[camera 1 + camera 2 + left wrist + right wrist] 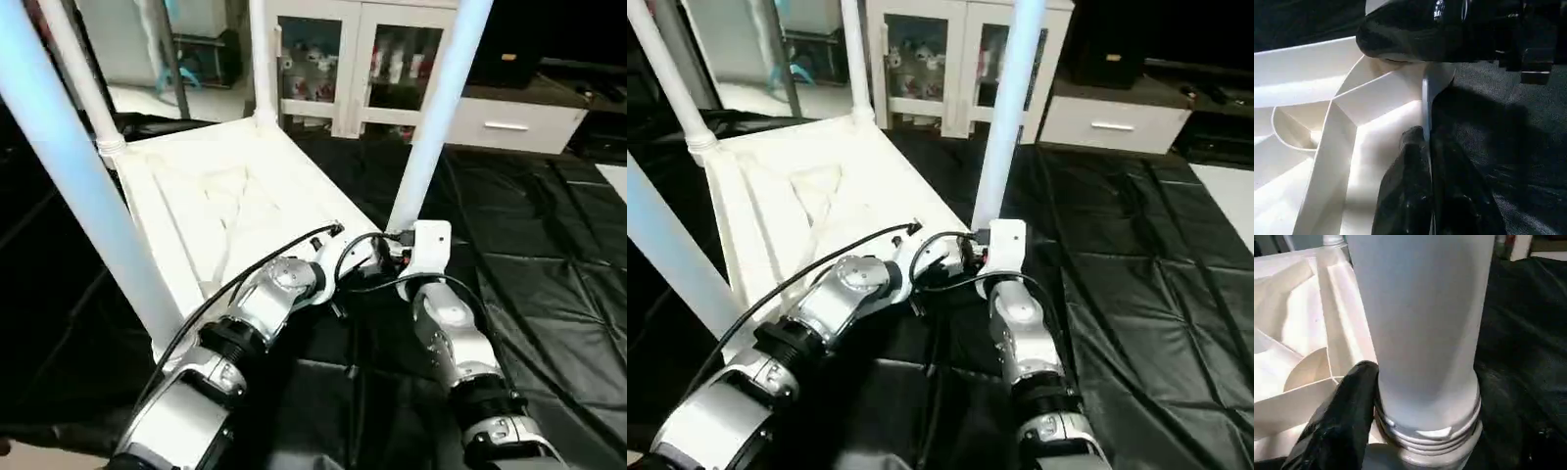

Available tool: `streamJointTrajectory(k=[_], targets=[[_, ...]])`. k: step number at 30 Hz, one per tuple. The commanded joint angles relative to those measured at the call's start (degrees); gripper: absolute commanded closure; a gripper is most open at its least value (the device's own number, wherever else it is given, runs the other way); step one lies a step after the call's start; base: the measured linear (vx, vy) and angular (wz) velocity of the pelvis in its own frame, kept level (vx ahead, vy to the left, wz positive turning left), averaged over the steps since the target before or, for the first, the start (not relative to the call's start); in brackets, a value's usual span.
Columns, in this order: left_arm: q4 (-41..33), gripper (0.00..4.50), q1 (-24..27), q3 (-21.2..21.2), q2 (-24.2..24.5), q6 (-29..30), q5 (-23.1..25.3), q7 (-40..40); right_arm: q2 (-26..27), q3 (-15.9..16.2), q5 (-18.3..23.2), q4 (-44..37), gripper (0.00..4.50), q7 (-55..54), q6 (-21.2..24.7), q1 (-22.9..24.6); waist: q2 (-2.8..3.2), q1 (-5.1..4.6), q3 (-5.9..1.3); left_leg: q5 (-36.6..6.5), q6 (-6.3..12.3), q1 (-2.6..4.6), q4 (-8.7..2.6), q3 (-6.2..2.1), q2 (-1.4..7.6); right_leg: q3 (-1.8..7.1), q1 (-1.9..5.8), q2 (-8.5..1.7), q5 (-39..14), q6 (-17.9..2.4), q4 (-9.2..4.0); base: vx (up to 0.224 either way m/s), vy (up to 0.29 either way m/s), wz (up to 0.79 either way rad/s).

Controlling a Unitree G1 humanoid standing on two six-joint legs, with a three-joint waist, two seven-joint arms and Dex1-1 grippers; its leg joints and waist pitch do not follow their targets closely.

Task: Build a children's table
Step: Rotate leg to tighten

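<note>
The children's table lies upside down on a black sheet, its white ribbed top facing up. Tapered white legs stand in its corners: one near left, one far left, one far right. The near right leg rises beside my wrists. My right gripper is closed around the threaded foot of this leg, one black finger pressed against it. Just beside that corner, my left gripper is shut on the top's thin rim wall.
A white cabinet with glass doors and a low white drawer unit stand behind the table. The crinkled black sheet covers the floor to the right and in front. Cables loop over my wrists.
</note>
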Motion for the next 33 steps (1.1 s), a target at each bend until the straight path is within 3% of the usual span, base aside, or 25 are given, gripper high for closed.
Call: streamJointTrajectory(k=[1,2,3,7,9,12,14,15,18,23,28,32,33], targets=[[0.9,4.5,0.8,0.9,2.2,-2.7,0.0,-0.2,0.1,2.3,1.1,-5.1,1.06,5.5,-2.9,0.4,-0.89,0.31,-2.87,-13.3,3.42,0.21,-4.45,-1.02,2.94,2.36,2.01,-3.63,-19.3,-9.7,-4.53,0.0,0.0,0.0],[0.9,4.5,0.9,1.0,2.4,-2.7,0.0,-0.5,-0.1,2.1,1.2,-5.3,0.92,5.6,-3.0,0.5,-0.81,0.35,-2.85,-13.1,3.55,0.1,-4.5,-1.08,2.97,2.3,2.07,-3.63,-19.2,-9.7,-4.45,0.0,0.0,0.0],[0.3,4.5,1.4,0.4,3.4,-2.3,0.3,-2.3,-1.2,1.6,1.7,-6.2,0.78,6.7,-2.1,0.6,-0.84,0.01,-2.92,-11.6,3.21,-0.57,-4.68,-1.32,3.0,2.03,2.54,-3.59,-19.7,-9.2,-4.32,0.0,0.0,0.0],[-3.1,4.5,3.5,-1.5,7.4,-1.6,0.2,-9.7,-6.3,0.7,4.4,-9.9,0.5,13.6,1.8,1.2,-0.72,0.37,-2.86,-11.2,3.4,0.4,-4.4,-0.98,3.27,2.22,1.93,-3.38,-17.2,-11.1,-4.23,0.0,0.0,0.0],[-5.4,4.5,5.0,-2.7,10.4,-4.6,-0.9,-16.5,-11.1,1.9,7.3,-13.2,0.32,23.7,5.7,2.3,-0.74,0.49,-2.93,-9.8,4.57,-0.02,-4.39,-1.03,3.34,2.12,2.39,-3.34,-14.1,-12.1,-3.7,0.0,0.0,0.0],[-8.7,4.5,7.1,-4.3,14.0,-9.0,-3.0,-25.4,-17.9,6.0,7.5,-17.4,0.07,35.9,8.1,4.8,-0.77,0.81,-3.13,-7.3,5.61,0.17,-4.1,-0.98,3.63,2.13,2.32,-3.25,-8.6,-13.7,-2.85,0.0,0.0,0.0],[-11.7,4.5,8.5,-5.1,16.2,-7.8,-4.4,-30.5,-22.8,9.3,7.6,-20.7,0.07,43.7,9.6,6.9,-0.68,0.98,-3.07,-7.1,5.57,0.05,-4.09,-1.0,3.73,2.05,2.55,-3.24,-7.7,-14.3,-2.62,0.0,0.0,0.0],[-13.2,4.5,9.1,-5.5,17.1,-7.5,-4.7,-32.4,-25.5,11.1,7.9,-22.5,0.07,47.7,10.5,8.1,-0.69,1.31,-3.06,-6.7,5.69,0.58,-3.95,-0.81,3.95,2.2,2.18,-3.33,-6.0,-15.1,-2.37,0.0,0.0,0.0],[-17.8,4.5,10.5,-6.6,18.8,-6.3,-6.6,-37.5,-29.8,13.6,9.6,-25.4,0.07,54.4,13.6,10.0,-0.84,1.31,-2.99,-7.7,5.73,0.25,-4.04,-0.75,3.93,2.23,2.44,-3.36,-5.6,-15.7,-2.13,0.0,0.0,0.0],[-20.9,4.5,11.4,-7.5,19.5,-4.9,-7.6,-40.3,-31.4,15.3,9.0,-27.1,0.07,57.6,15.1,10.5,-1.23,1.21,-2.95,-7.9,5.28,0.6,-3.83,-0.26,3.94,2.5,2.18,-3.5,-5.7,-16.2,-2.13,0.003,0.01,-0.01],[-22.4,4.5,11.7,-7.7,19.5,-3.6,-7.7,-41.4,-30.7,16.2,9.2,-27.1,0.07,58.1,16.2,9.4,-1.22,1.92,-2.87,-9.0,3.77,0.79,-3.93,-0.23,3.94,2.57,2.1,-3.57,-9.4,-14.9,-2.45,0.0,0.0,0.0],[-24.0,4.5,12.2,-8.0,19.9,-2.6,-7.6,-41.7,-30.8,17.2,9.2,-26.8,0.07,60.1,17.4,8.6,-1.25,2.28,-2.92,-8.6,3.49,0.86,-3.84,-0.2,3.91,2.59,2.08,-3.49,-8.8,-14.7,-2.31,0.0,0.0,0.0],[-24.3,4.5,12.2,-8.1,20.0,-2.4,-7.6,-41.7,-30.9,17.3,9.1,-26.7,0.33,60.5,17.6,8.5,-1.26,2.3,-3.0,-8.1,3.6,0.8,-3.8,-0.2,3.87,2.56,2.14,-3.44,-8.0,-14.8,-2.16,0.0,0.0,0.0]])
